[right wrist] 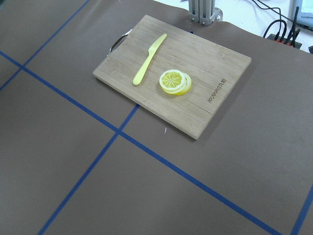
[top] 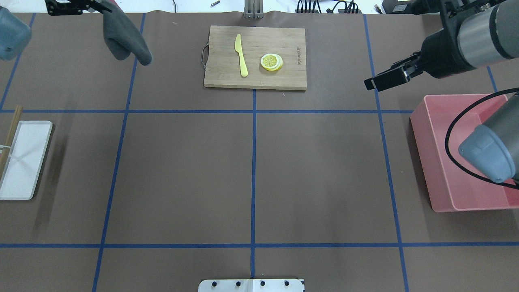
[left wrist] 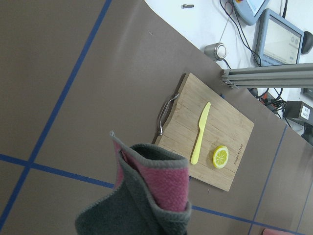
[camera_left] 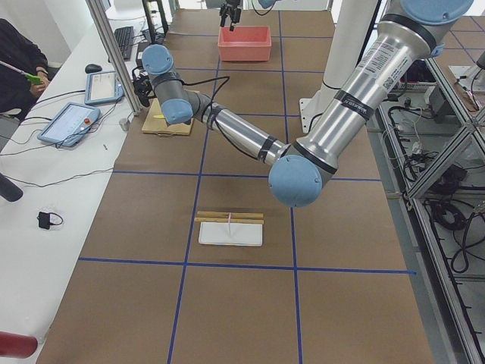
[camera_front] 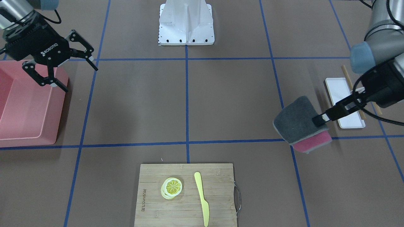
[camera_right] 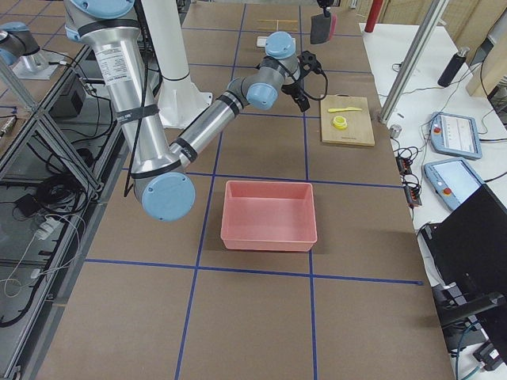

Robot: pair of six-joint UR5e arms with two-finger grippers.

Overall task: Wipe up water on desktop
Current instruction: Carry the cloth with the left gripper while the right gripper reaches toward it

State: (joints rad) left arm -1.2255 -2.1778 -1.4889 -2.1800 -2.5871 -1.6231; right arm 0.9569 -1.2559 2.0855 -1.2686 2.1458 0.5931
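Observation:
The desktop is a matte brown surface crossed by blue tape lines; I see no water on it in any view. My left gripper is shut on a folded grey cloth with a pink underside and holds it above the desktop. The cloth hangs at the far left in the overhead view and fills the bottom of the left wrist view. My right gripper is open and empty, raised near the pink bin.
A bamboo cutting board with lemon slices and a yellow knife lies at the far middle. The pink bin stands on the right. A white tray with chopsticks lies on the left.

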